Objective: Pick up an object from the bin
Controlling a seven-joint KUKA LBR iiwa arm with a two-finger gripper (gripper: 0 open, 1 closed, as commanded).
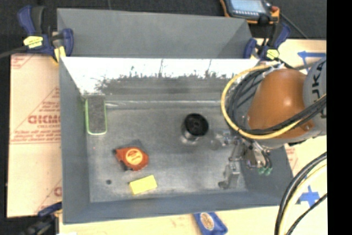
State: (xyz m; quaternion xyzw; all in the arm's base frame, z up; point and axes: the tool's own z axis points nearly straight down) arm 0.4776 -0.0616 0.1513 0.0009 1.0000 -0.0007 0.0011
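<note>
So here's where I'm at: my gripper (227, 176) is low in the bin (74, 140), right of the black round cap thing (193, 126) and a bit closer to the front wall than it, over bare grey floor. Honestly can't tell whether it's spread or pressed together from this angle, and I don't see anything in it. The cap is the nearest thing to me, sitting on its own a little way off, not touching the gripper. Everything else is left of the cap. An orange tape measure (132, 157) lies left of it and toward the front, with a yellow block (143, 184) just beyond that, near the front wall. A grey pad with a green rim (96, 115) lies far left of the cap, up against the left wall. My orange wrist cover (275, 104) and its cables (234, 102) hang right of the cap, above the gripper.
</note>
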